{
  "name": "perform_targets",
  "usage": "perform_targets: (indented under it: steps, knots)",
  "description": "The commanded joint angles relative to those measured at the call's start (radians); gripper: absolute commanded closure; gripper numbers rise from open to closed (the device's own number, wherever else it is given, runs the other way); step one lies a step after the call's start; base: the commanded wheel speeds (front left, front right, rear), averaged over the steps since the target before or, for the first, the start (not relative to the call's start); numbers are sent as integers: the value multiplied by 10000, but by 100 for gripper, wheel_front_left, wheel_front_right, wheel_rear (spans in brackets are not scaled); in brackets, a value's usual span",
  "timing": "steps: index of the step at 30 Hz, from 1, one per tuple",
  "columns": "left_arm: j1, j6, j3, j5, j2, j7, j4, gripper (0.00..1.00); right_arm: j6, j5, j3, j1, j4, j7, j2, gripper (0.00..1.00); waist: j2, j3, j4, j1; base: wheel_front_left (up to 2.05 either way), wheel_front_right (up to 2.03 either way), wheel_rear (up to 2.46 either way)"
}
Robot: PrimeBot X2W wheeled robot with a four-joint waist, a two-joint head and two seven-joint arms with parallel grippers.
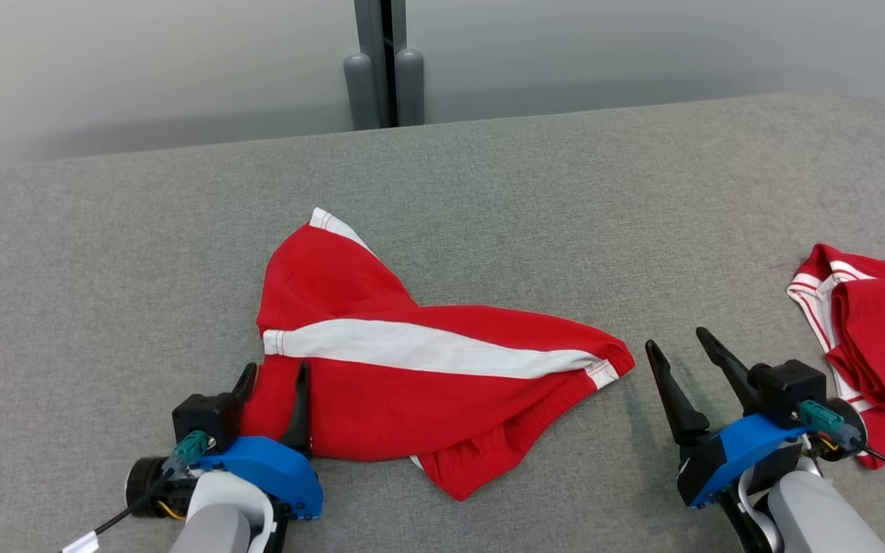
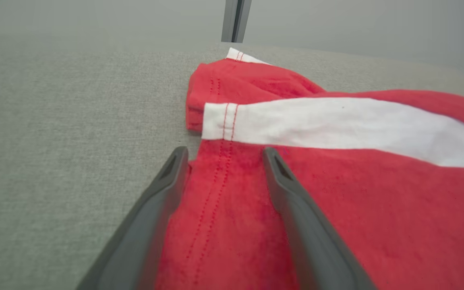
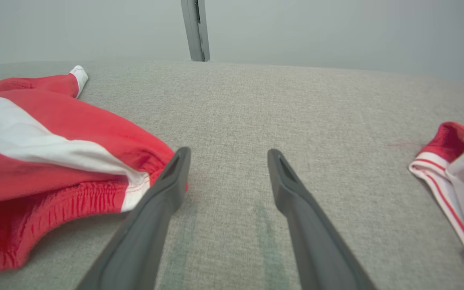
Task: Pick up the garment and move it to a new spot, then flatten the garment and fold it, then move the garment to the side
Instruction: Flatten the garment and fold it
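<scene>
Lying on the bench (image 1: 104,269): crumpled red shorts (image 1: 427,384), white-striped.
Left end effector (image 1: 276,370): wide, straddling the shorts' left edge.
Right end effector (image 1: 676,339): wide, over bare bench beside the right hem.
Risk: closing now may pinch several layers on the left and miss cloth on the right, dragging the shorts askew.

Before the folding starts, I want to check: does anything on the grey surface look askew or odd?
The garment lies crumpled, not flat: one end bends toward the far side and its white stripe runs slanted. A second garment sits bunched at the right. Nothing looks torn.
</scene>
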Motion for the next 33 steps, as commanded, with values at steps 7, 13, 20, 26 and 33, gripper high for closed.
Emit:
perform_targets:
  steps: [7,13,20,26,33]
  knots:
    - [-318,-129,-396,-559,7,-26,1066,100,-2,-93,-201,294,-127,-3,124,0,-1,-68,54,-1,0,0,0]
    - [-149,-130,-503,-810,15,-26,1302,100,-2,-16,-251,416,-176,-1,220,0,-1,-298,264,-1,0,0,0]
    - [313,30,-314,-741,13,-26,1270,100,-2,63,-267,619,-167,-1,260,0,-1,-675,524,-1,0,0,0]
    - [1048,289,61,-628,12,-26,686,100,0,144,-164,879,-227,-1,345,0,-1,-1093,677,-1,0,0,0]
    - [2156,609,420,-317,16,-26,-481,100,-2,295,50,1396,-367,-3,507,0,-1,-1589,898,-1,0,0,0]
